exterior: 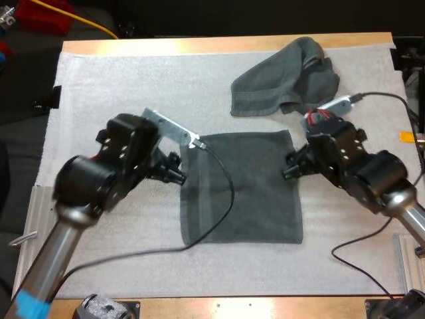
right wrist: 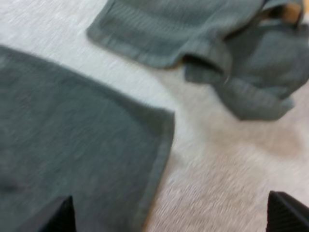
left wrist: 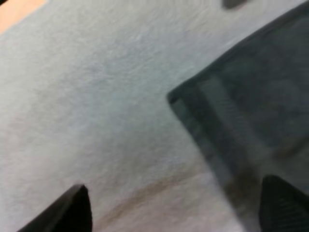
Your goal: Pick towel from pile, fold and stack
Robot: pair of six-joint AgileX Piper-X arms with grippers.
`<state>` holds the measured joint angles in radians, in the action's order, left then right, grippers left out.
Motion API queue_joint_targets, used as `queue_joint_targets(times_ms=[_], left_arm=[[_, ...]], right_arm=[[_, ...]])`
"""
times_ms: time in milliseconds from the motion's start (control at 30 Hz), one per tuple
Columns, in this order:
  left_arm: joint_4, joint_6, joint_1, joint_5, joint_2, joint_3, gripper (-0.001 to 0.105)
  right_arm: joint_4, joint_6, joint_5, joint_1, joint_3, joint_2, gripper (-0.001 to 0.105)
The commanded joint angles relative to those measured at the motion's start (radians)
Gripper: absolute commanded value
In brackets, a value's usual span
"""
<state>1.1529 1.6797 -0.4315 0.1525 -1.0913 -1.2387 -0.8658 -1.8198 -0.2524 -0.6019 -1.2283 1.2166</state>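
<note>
both jaws spread high, flanking flat towel [exterior: 260, 193].

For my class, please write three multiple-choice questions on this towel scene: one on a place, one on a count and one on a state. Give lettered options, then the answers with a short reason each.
1. Where does the crumpled towel lie relative to the flat towel?
A. beyond it, toward the mat's far right
B. on top of it
C. at the mat's near left

2. How many towels are on the mat?
A. one
B. two
C. four

3. What state is the left gripper in?
A. shut on the flat towel
B. shut on nothing
C. open

Answers:
1 A: the high view shows it lying apart from the flat towel, at the far right.
2 B: one towel is spread flat and one is crumpled.
3 C: the left wrist view shows its fingers standing wide apart at the flat towel's corner.
</note>
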Motion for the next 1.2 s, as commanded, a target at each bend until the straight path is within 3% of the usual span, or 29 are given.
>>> queue_joint_targets(times_ms=[0,233,400,700,1000,1167], left_arm=[[0.024,0.044,-0.005,-0.029,0.035,-0.001,0.069],[0.092,0.128,-0.082,-0.06,0.157,0.008,0.069],[0.154,0.229,-0.207,-0.06,0.206,0.013,0.069],[0.256,0.398,-0.361,-0.05,0.255,0.013,0.069],[0.318,0.567,-0.38,-0.048,0.356,0.013,0.069],[0.358,0.615,-0.38,-0.064,0.408,0.013,0.069]], right_arm=[[-0.052,0.031,0.031,0.004,-0.003,-0.031,0.075],[-0.171,0.106,0.12,0.004,-0.003,-0.133,0.072],[-0.263,0.168,0.186,0.004,-0.003,-0.203,0.072],[-0.389,0.219,0.19,0.004,-0.003,-0.318,0.072],[-0.449,0.293,0.24,0.004,-0.003,-0.407,0.072],[-0.481,0.328,0.281,0.004,-0.003,-0.432,0.072]])
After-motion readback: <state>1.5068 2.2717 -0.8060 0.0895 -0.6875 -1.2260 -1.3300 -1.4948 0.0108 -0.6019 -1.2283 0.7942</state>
